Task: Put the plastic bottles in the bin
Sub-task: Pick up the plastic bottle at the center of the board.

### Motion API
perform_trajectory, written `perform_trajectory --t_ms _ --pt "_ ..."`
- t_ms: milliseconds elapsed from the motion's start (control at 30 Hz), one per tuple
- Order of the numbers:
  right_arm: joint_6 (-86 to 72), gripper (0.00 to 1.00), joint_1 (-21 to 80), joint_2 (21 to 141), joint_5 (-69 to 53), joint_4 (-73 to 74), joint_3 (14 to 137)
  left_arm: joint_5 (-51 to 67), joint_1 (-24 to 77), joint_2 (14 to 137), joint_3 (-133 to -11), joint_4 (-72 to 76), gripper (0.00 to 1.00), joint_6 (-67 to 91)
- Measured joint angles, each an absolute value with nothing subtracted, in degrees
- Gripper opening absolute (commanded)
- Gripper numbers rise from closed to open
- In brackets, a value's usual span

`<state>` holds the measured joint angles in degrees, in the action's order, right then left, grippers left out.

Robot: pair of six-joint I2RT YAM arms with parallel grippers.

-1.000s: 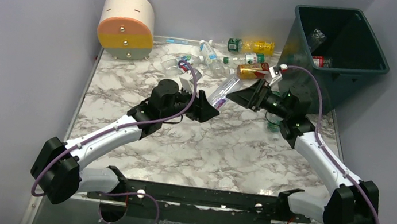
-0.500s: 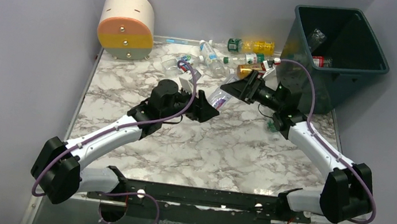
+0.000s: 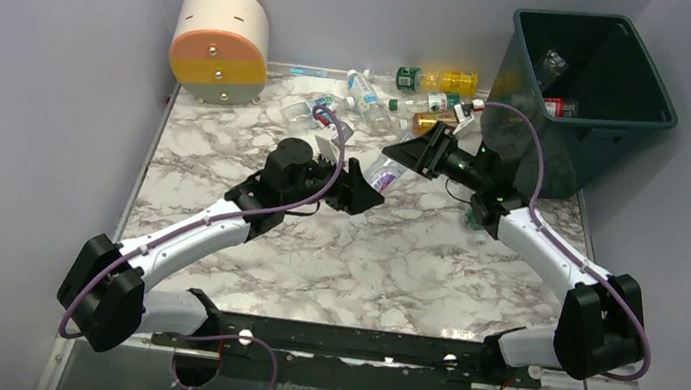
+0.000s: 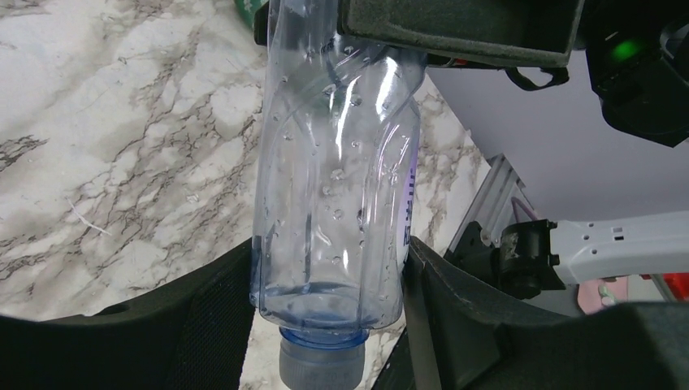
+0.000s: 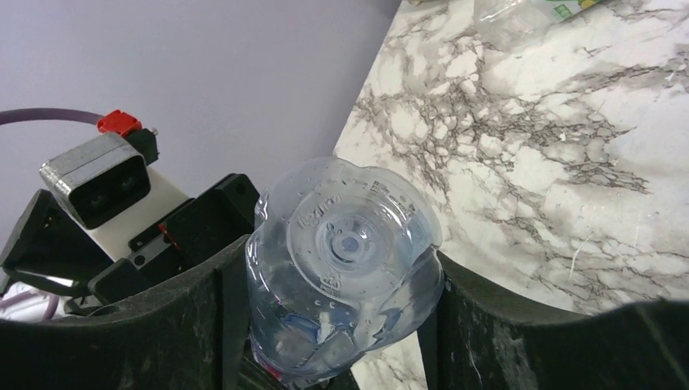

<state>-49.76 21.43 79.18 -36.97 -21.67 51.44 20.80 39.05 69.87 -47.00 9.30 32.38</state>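
Jaws, both pairs, grip one clear bottle (image 3: 387, 172); two bottles (image 3: 560, 106) in bin (image 3: 577, 17).

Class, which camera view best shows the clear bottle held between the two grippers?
Left wrist view: the clear bottle fills the frame side-on, blue cap to body. The right wrist view shows only its base end-on; the top view shows it small and partly hidden.

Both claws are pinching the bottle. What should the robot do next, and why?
Probably open the left gripper. The right gripper grips the bottle at its bottom end, and its arm is nearer the bin, so it can likely carry the bottle over alone.
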Motion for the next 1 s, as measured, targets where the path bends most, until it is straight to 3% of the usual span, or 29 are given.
perform_trajectory --t_ms 67,333,633,1000 --pt "-50.06 0.6 21.43 79.2 -36.97 -22.02 51.44 21.54 39.07 70.26 -47.0 9.39 0.69 32.38" --pt "-48.95 0.59 21.67 79.18 -36.6 -22.04 51.46 22.5 39.07 71.57 -47.22 8.82 0.99 32.6" --pt "-43.46 0.59 21.67 78.96 -32.84 -15.03 56.42 21.37 39.05 71.31 -52.34 3.84 0.99 30.52" --pt "-29.45 0.6 21.15 78.89 -22.0 -0.32 75.48 19.79 39.07 66.11 -55.86 -0.27 0.99 27.86"
